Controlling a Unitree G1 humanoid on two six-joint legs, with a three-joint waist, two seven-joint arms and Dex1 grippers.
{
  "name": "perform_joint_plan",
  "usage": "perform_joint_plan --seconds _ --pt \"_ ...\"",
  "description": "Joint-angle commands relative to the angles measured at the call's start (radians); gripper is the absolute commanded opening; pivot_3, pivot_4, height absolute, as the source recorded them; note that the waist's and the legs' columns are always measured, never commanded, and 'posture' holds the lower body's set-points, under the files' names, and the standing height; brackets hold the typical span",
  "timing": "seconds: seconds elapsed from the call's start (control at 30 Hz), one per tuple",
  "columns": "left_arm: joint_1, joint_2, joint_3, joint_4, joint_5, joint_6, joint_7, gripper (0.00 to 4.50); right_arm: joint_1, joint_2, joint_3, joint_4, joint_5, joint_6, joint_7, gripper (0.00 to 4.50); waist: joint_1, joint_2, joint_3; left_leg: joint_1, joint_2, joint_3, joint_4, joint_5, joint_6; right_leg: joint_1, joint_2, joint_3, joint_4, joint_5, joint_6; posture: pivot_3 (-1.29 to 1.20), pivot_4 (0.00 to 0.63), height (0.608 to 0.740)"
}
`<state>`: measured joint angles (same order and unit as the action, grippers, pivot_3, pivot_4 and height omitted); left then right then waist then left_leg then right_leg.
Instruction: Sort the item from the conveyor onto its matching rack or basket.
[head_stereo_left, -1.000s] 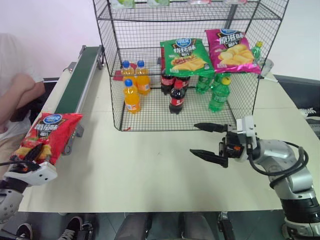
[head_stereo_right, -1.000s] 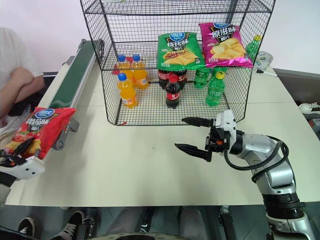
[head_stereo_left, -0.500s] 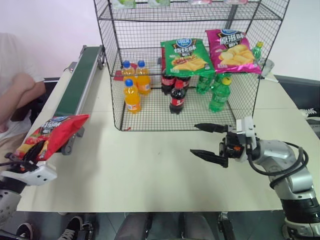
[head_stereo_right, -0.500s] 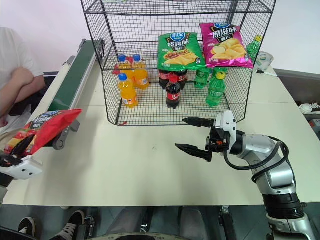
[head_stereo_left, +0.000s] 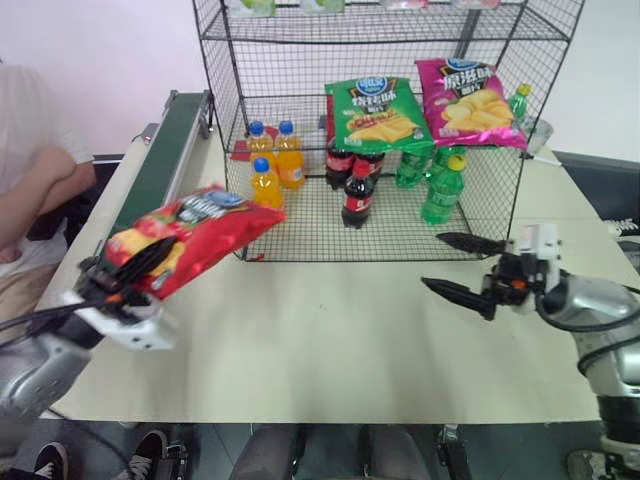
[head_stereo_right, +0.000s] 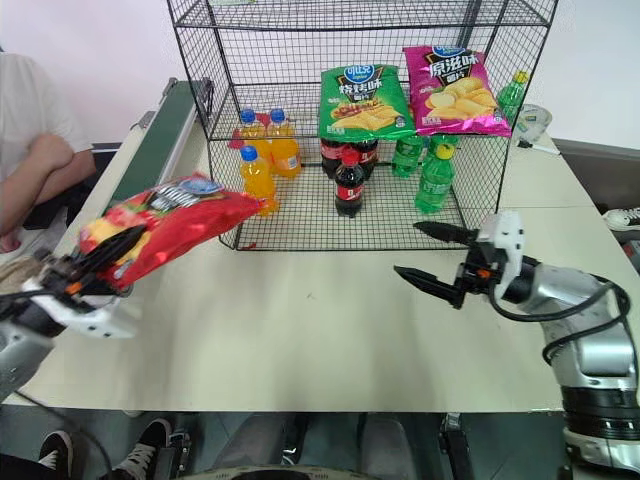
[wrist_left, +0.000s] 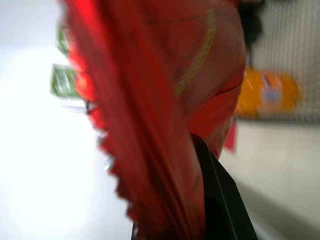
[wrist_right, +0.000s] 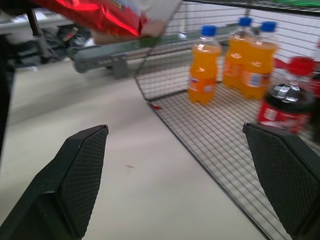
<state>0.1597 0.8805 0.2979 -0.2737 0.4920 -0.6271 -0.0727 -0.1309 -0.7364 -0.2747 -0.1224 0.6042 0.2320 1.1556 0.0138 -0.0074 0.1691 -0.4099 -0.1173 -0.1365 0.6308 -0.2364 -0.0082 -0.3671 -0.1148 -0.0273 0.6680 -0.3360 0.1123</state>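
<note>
Carrying is the step in hand: the left pincer (head_stereo_left: 125, 275) is clamped on the lower end of the red chip bag (head_stereo_left: 195, 237), which hangs in the air above the table (head_stereo_left: 320, 340), between the conveyor (head_stereo_left: 160, 160) and the wire rack (head_stereo_left: 380, 130); the right pincer (head_stereo_left: 462, 270) waits open and empty near the rack's front; next, I judge, the bag must go up to the shelf beside the green bag (head_stereo_left: 378, 112).
</note>
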Motion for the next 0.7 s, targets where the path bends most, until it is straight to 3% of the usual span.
perform_joint_plan --seconds 0.03,0.3,0.53,0.7 --pt "-0.154 -0.032 -0.075 -0.02 0.015 0.054 -0.037 0.06 0.019 -0.009 -0.044 -0.014 0.013 -0.021 0.002 4.5 -0.001 0.0 0.0 0.0 0.0 0.0 0.0 0.0 0.0 0.0 0.0 0.0 0.0 0.0 0.0 0.0 0.15 0.74" --pt "-0.46 -0.159 -0.209 0.096 0.131 0.174 -0.015 0.06 0.035 0.015 -0.041 -0.062 0.018 -0.013 -0.048 4.5 -0.004 0.001 0.0 0.0 0.001 0.0 0.0 0.005 -0.007 0.0 0.002 0.0 0.002 0.0 0.0 0.0 0.15 0.74" --pt "-0.655 -0.267 -0.314 0.277 0.273 0.275 0.106 0.06 0.012 0.032 -0.013 -0.064 0.006 -0.018 -0.07 4.5 -0.002 0.0 0.0 0.0 0.0 0.0 0.001 0.005 -0.007 0.0 0.002 0.0 0.002 0.0 0.0 0.0 0.15 0.74" --pt "-0.843 -0.397 -0.394 0.553 0.342 0.411 0.248 0.06 -0.028 0.033 0.003 -0.041 0.001 -0.018 -0.069 4.5 0.0 -0.002 0.0 0.0 0.0 0.0 0.003 0.005 -0.007 0.0 0.002 -0.002 0.003 0.0 0.001 0.0 0.15 0.74"
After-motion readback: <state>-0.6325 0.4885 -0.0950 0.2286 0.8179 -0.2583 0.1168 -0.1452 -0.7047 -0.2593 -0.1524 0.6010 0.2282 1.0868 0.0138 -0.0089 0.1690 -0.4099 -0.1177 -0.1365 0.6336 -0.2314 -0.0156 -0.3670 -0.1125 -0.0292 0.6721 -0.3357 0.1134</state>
